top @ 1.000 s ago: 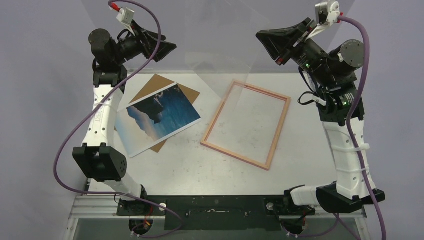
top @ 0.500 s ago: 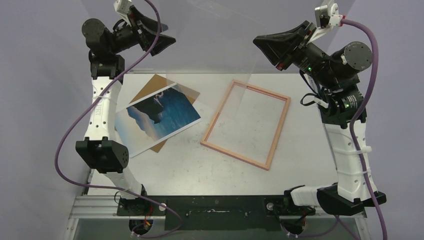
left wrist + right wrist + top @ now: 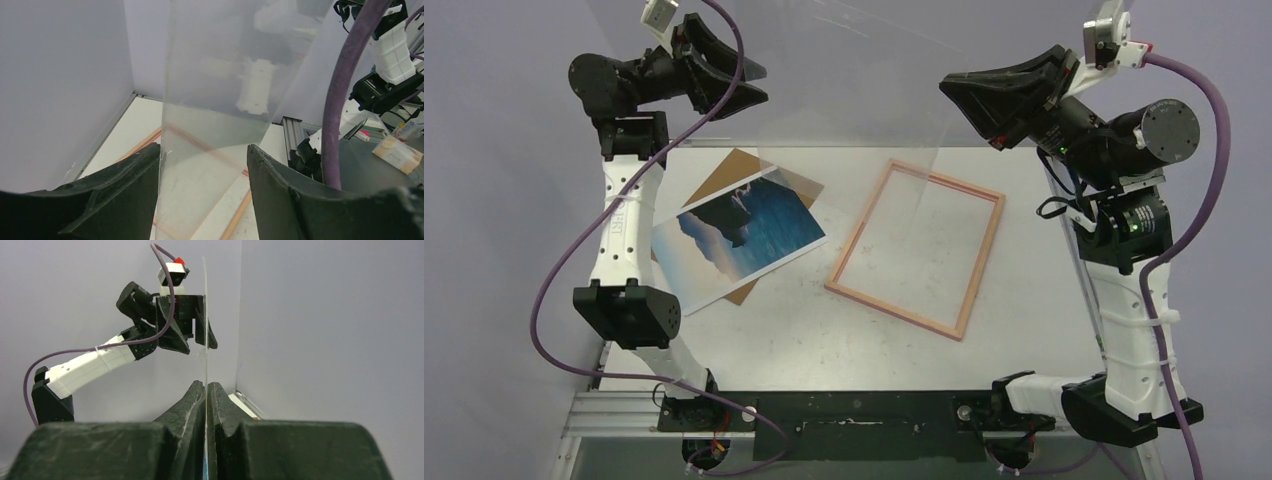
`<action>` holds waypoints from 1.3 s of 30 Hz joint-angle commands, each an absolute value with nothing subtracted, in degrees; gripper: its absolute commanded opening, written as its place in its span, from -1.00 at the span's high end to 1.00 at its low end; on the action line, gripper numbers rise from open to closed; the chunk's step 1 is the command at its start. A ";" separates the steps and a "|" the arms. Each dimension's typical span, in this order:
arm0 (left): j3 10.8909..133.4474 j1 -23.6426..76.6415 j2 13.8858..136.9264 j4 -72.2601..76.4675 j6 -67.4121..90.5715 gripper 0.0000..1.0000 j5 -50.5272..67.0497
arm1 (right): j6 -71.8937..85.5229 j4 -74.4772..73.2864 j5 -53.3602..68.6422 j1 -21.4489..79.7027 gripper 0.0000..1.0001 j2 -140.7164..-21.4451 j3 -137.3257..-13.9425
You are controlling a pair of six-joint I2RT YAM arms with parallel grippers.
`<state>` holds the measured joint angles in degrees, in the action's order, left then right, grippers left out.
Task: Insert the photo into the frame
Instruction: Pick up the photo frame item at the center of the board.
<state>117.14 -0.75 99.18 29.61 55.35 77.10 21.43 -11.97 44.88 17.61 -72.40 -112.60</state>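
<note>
Thin, floppy and flat on the brown backing board point(image 3: 736, 168) by the bench's point(image 3: 1024, 290) left edge, the photo point(image 3: 739, 240) probably lifts best by its near corner, though right fingers point(image 3: 192, 405) are clamped on a clear pane point(image 3: 854, 95) and left fingers point(image 3: 125, 195) stand apart around it.

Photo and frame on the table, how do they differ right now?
The photo is a solid sea print; the frame is an open pinkish rectangle showing table through it. The photo rests on a brown panel; the frame lies on the bare table. Both lie flat, askew.
</note>
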 commanded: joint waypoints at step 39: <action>120.26 -0.97 91.90 51.35 67.56 1.00 83.60 | 17.65 3.53 44.40 18.47 -0.71 -63.37 -92.50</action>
<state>116.97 -0.84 93.43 49.34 69.80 88.01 18.52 -0.05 42.74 18.15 -62.59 -93.43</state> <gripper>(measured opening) 0.009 0.851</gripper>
